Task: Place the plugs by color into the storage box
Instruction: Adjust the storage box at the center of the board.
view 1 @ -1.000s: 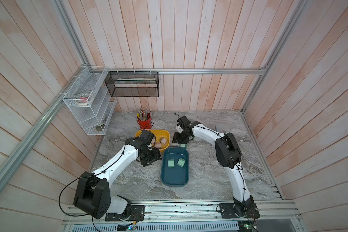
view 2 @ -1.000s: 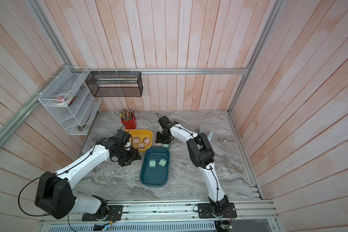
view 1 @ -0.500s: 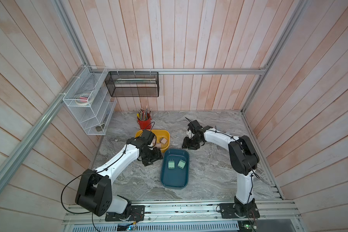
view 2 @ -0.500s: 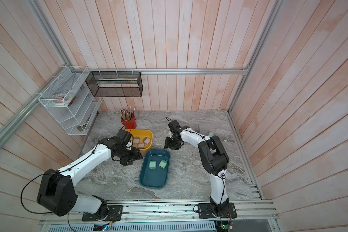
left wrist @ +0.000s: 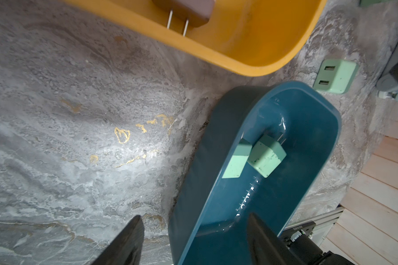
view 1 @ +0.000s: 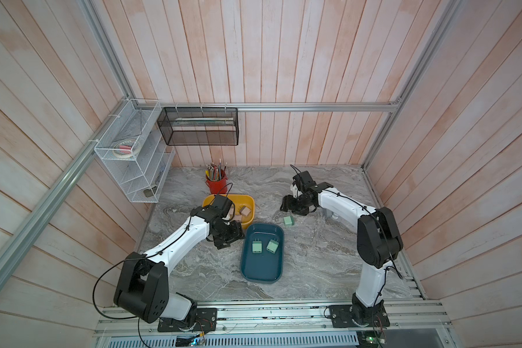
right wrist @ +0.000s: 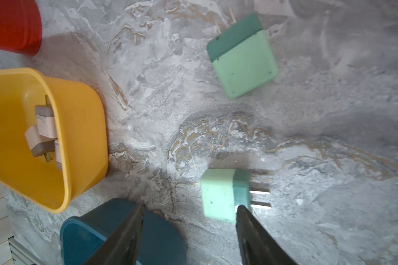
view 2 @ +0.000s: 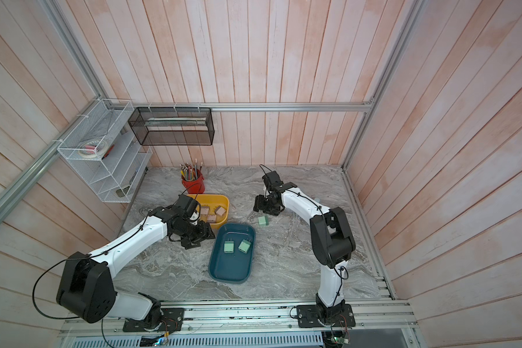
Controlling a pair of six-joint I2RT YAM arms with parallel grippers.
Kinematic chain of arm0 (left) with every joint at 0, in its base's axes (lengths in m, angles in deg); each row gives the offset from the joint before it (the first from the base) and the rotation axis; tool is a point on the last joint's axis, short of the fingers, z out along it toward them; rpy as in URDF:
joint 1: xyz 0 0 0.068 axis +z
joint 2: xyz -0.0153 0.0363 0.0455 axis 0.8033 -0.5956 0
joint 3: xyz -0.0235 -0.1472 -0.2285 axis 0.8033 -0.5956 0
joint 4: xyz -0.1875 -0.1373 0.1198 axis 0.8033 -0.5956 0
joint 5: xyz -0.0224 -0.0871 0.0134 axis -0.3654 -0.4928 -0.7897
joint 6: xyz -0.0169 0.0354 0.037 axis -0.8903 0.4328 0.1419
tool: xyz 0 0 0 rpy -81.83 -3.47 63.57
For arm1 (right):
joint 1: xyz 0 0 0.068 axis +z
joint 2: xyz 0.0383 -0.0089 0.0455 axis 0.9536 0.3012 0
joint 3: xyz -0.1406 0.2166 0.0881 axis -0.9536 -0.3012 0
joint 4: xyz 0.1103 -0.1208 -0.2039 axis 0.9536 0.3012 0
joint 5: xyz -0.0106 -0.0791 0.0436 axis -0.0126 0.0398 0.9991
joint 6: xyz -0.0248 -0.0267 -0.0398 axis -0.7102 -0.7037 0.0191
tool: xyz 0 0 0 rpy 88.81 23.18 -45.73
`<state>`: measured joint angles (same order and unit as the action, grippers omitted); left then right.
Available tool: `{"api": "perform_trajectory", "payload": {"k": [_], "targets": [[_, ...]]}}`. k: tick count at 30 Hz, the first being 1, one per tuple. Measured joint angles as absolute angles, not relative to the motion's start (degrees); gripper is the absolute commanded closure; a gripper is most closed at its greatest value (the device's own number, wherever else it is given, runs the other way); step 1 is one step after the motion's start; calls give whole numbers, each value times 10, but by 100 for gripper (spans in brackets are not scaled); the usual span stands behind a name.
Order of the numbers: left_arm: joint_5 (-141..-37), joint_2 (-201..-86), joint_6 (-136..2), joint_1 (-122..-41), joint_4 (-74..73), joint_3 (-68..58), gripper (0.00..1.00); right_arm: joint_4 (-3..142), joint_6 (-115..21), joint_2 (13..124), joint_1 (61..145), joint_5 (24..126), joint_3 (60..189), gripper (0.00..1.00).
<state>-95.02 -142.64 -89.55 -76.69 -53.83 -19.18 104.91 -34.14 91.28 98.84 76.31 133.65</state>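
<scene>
The right gripper (right wrist: 189, 210) hangs low over the marble tabletop (view 1: 314, 256), jaws spread and nothing between them. A mint green plug (right wrist: 223, 195) lies on its side on the marble just beside one finger (right wrist: 253, 234), prongs flat. The wrist view is too steep to say whether the finger touches it. In both top views this plug sits near the far corner of the dark blue tray (view 1: 261, 269). A second loose mint plug (right wrist: 241, 57) lies farther toward the back wall, well apart from the first. Two further mint plugs (view 1: 256, 247) lie inside the tray, close together but apart. In the yellow bin (view 2: 222, 199) just behind the tray sit the pinkish-tan plugs (view 2: 220, 210) — at least three show (a red pencil cup (view 1: 217, 183) stands behind the bin). The left gripper (left wrist: 193, 219) is released too and empty, one finger over the marble and the other over the tray's rim.
</scene>
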Motion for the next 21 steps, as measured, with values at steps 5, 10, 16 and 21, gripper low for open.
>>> {"api": "perform_trajectory", "payload": {"k": [5, 10, 16, 21], "targets": [[-950, -1423, -895, -767, -540, -200, 27, 1052, -363, 965, 977, 769, 1393, 33], [-950, -1420, -895, -767, -540, -200, 27, 1061, -378, 1013, 985, 779, 1446, 33], [-950, -1420, -896, -767, -540, -200, 27, 1075, -382, 1033, 1008, 781, 1455, 33], [-950, -1420, -896, -767, -538, -200, 27, 1077, -387, 1033, 1026, 782, 1437, 33]]}}
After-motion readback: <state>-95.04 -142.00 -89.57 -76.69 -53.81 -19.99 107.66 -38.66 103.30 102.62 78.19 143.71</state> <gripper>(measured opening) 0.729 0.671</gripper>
